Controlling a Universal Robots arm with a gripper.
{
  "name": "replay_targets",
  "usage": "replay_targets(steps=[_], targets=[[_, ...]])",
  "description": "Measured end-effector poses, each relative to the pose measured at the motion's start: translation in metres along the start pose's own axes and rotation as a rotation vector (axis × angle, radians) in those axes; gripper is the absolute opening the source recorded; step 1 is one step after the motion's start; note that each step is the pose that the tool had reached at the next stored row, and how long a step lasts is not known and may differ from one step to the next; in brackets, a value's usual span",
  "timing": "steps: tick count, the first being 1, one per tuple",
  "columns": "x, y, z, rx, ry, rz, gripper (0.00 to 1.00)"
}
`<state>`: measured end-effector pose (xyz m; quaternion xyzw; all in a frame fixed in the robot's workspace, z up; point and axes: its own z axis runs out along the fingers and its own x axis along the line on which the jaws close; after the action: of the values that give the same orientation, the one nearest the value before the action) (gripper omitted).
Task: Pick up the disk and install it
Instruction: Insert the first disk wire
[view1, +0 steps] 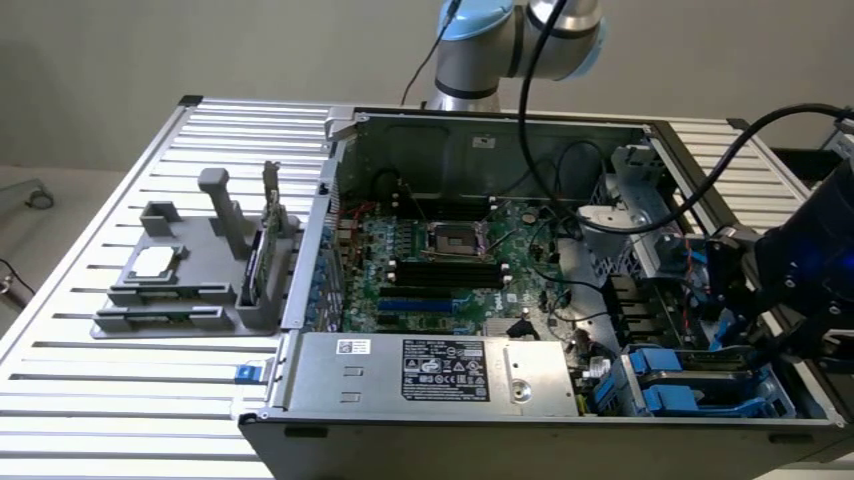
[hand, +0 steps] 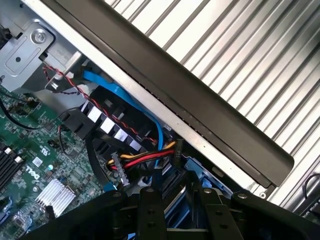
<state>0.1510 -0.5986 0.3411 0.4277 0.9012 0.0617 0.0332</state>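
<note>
My gripper (view1: 737, 322) is low at the open computer case's corner on the exterior view's right, above the drive cage (view1: 707, 385). In the wrist view its two black fingers (hand: 150, 205) stand close together around a blue-edged slab, the disk (hand: 175, 206). Most of the disk is hidden by the fingers. In the exterior view a blue strip of the disk (view1: 727, 335) shows just under the dark gripper. It hangs over blue carriers (view1: 663, 388) seated in the cage.
Red and yellow power leads (hand: 145, 159) and a blue data cable (hand: 125, 95) run close to the fingers. The case's black side wall (hand: 210, 107) is alongside. A silver power supply (view1: 427, 370) and the motherboard (view1: 441, 255) lie inside the case. A grey stand (view1: 187, 285) holds a small chip (view1: 154, 262).
</note>
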Motion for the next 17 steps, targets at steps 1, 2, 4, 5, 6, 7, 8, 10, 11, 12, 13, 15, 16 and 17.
replay_targets(steps=[1, 2, 4, 5, 6, 7, 8, 10, 11, 12, 13, 15, 16, 17], targets=[[0.0, 0.0007, 0.0004, 0.0, 0.0002, 0.002, 0.33], [0.0, 0.0015, 0.0007, 0.0, 0.0004, 0.004, 0.33], [0.0, 0.0028, 0.0014, 0.0002, 0.0005, 0.009, 0.33], [0.0, 0.0033, 0.0017, 0.0005, 0.0005, 0.012, 0.33], [0.001, 0.0039, 0.0019, 0.001, 0.0006, 0.015, 0.33], [0.001, 0.0045, 0.0021, 0.0017, 0.0008, 0.017, 0.33], [0.001, 0.0051, 0.0023, 0.0024, 0.001, 0.02, 0.33], [0.003, 0.0075, 0.0028, 0.0058, 0.0023, 0.029, 0.33], [0.003, 0.0091, 0.0033, 0.0069, 0.0028, 0.033, 0.33], [0.003, 0.01, 0.0037, 0.0074, 0.0032, 0.034, 0.33], [0.003, 0.0109, 0.0041, 0.0078, 0.0036, 0.035, 0.33], [0.002, 0.0124, 0.0044, 0.0099, 0.0044, 0.038, 0.33], [0.002, 0.0127, 0.0045, 0.0117, 0.0055, 0.04, 0.33], [0.002, 0.013, 0.0046, 0.0141, 0.007, 0.042, 0.33]])
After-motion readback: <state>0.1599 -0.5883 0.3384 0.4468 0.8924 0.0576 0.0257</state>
